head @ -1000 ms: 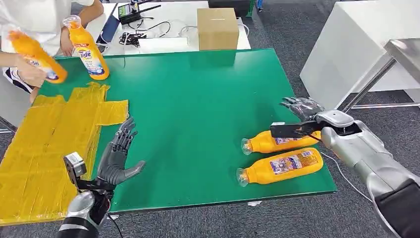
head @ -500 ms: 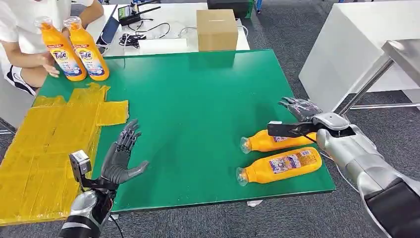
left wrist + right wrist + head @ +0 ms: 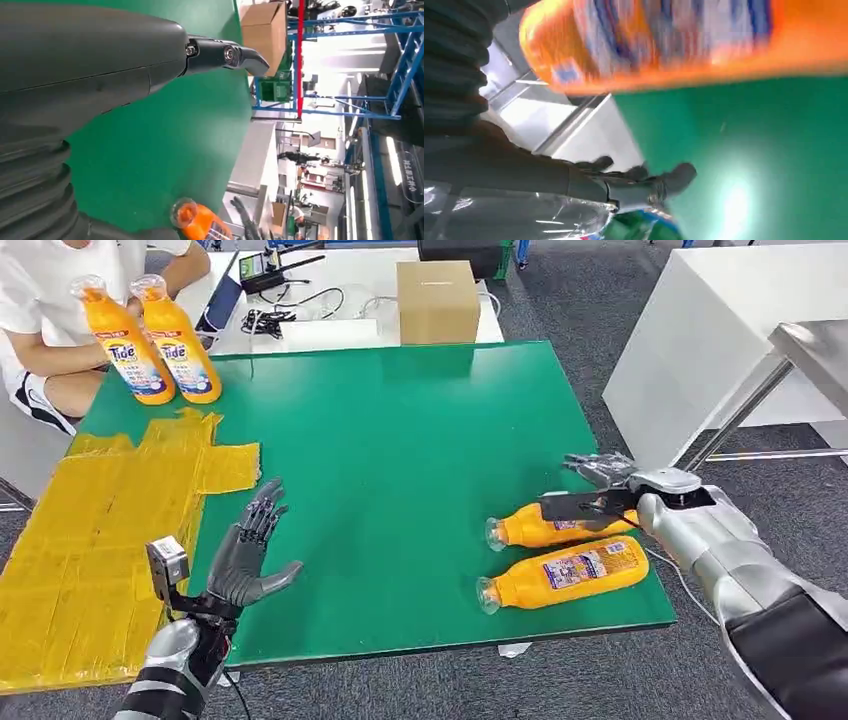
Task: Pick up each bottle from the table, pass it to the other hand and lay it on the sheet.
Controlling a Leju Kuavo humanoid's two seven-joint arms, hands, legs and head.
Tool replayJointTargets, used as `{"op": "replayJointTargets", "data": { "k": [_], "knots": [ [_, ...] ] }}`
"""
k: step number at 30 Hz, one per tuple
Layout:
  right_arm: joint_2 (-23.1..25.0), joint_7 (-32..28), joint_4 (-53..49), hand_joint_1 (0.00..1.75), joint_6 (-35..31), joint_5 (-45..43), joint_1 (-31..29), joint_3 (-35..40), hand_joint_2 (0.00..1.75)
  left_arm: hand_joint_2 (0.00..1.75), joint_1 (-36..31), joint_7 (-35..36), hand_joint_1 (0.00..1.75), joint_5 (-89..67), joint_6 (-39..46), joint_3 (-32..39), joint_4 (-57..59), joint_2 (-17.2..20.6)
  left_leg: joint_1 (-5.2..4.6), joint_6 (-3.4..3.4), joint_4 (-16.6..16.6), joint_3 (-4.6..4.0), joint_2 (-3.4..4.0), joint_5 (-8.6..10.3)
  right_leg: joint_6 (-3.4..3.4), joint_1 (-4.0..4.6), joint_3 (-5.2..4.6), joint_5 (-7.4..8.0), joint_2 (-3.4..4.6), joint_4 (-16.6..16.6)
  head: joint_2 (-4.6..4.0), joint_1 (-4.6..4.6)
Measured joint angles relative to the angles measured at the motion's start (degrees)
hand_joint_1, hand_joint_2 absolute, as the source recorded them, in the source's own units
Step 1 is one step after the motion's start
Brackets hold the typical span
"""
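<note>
Two orange bottles lie on their sides near the right edge of the green table, toward its near right corner, caps pointing left. The farther bottle lies just beside the nearer bottle, the two roughly parallel. The right hand hangs over the base end of the farther bottle at the table's right edge with its fingers spread and nothing in it; whether it touches the bottle I cannot tell. The left hand is raised over the near left part of the table, palm facing away from me, fingers apart and empty, just beside the yellow sheet, which covers the left side down to the near left corner. At the far left corner two upright orange bottles stand together, with a seated person beside them. A cardboard box stands beyond the far edge.
</note>
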Motion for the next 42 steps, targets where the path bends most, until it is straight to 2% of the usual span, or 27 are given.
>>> {"op": "replayJointTargets", "data": {
  "k": [4, 13, 24, 28, 42],
  "knots": [
    [-2.1, -0.4, -3.4, 0.0, 0.7, -2.3, 0.0, 0.0, 1.75, 1.75, 0.2, -0.1, 0.0, 0.3, 0.3, 0.0, 0.5, 0.2, -0.01, 0.08, 0.0, -0.19, -0.09, 0.06, 0.02, 0.0, -0.1, 0.0, -0.03, 0.0, 0.0, 0.04],
    [-5.5, 3.4, -12.5, 0.0, 2.0, -2.3, 0.0, 0.3, 1.75, 1.75, 1.0, 0.6, 0.0, 0.4, 0.8, 0.0, 0.4, 0.5, -0.01, 0.09, 0.0, -0.38, -0.11, 0.03, 0.03, 0.01, -0.29, -0.03, -0.03, 0.0, 0.0, 0.04],
    [-5.5, 4.0, -13.0, 0.0, 1.4, -2.0, 0.0, 1.7, 1.75, 1.75, 1.0, 0.8, 0.0, 0.5, 0.8, 0.1, 0.4, 0.5, -0.01, 0.09, 0.0, -0.38, -0.11, 0.04, 0.03, 0.0, -0.29, -0.03, -0.03, 0.0, 0.0, 0.04],
    [-5.6, 3.7, -12.9, 0.0, 4.4, -2.8, -0.2, 2.3, 1.75, 1.75, 1.0, 0.8, 0.0, 0.7, 0.7, 0.3, 0.5, 0.5, -0.01, 0.09, 0.0, -0.4, -0.12, 0.04, 0.03, 0.0, -0.29, -0.03, -0.04, 0.0, 0.0, 0.04],
    [-6.6, 3.1, -11.3, 0.0, 7.8, -4.8, -1.2, 5.2, 1.75, 1.75, 0.7, 0.6, 0.0, 0.9, 0.3, 0.4, 1.6, 0.5, -0.01, 0.09, 0.0, -0.41, -0.12, 0.04, 0.03, 0.01, -0.31, -0.03, -0.04, 0.0, 0.0, 0.02]
  ]
}}
